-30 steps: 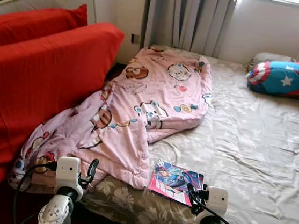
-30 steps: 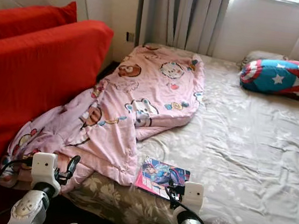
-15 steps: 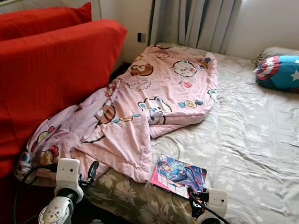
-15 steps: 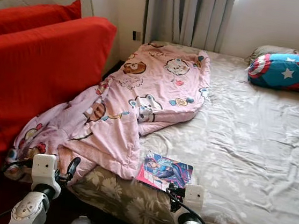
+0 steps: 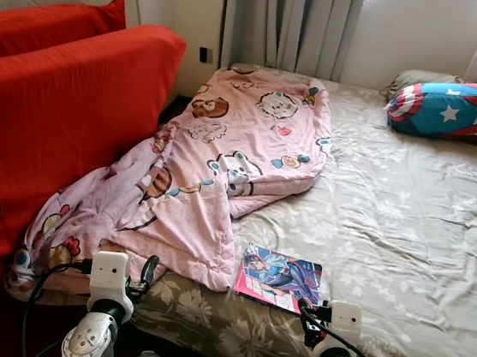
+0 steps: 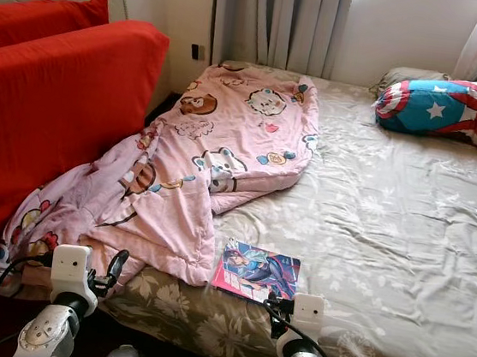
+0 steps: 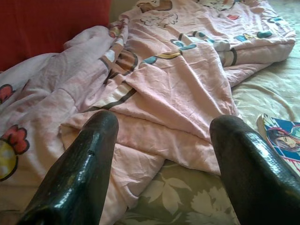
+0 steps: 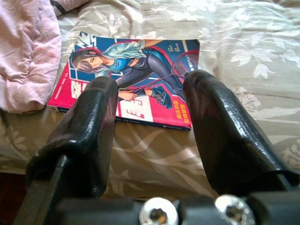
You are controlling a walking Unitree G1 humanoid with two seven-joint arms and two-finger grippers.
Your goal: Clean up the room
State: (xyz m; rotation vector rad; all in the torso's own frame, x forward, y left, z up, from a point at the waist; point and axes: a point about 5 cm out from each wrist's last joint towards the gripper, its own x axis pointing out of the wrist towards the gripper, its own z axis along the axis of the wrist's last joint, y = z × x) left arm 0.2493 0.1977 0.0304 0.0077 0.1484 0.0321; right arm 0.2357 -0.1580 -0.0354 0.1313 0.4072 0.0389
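A crumpled pink cartoon blanket (image 5: 222,168) lies over the left half of the bed (image 5: 406,223) and trails off its near left corner. A colourful comic book (image 5: 281,276) lies flat near the bed's front edge, touching the blanket's hem. My left gripper (image 5: 147,271) hovers low at the bed's near corner, open, with the blanket (image 7: 178,89) just ahead of its fingers (image 7: 84,164). My right gripper (image 5: 305,312) is open just short of the book (image 8: 131,75), which lies beyond its fingertips.
Large red cushions (image 5: 57,106) stand along the left, tight against the bed and blanket. A blue, red and white star pillow (image 5: 453,108) lies at the far right of the bed. Grey curtains (image 5: 291,21) hang behind, with a wall socket (image 5: 203,55) beside them.
The whole view has shifted as the camera moved, now looking a little more to the right. The blanket, book and pillow lie as before; both grippers stay open, the right one now lower.
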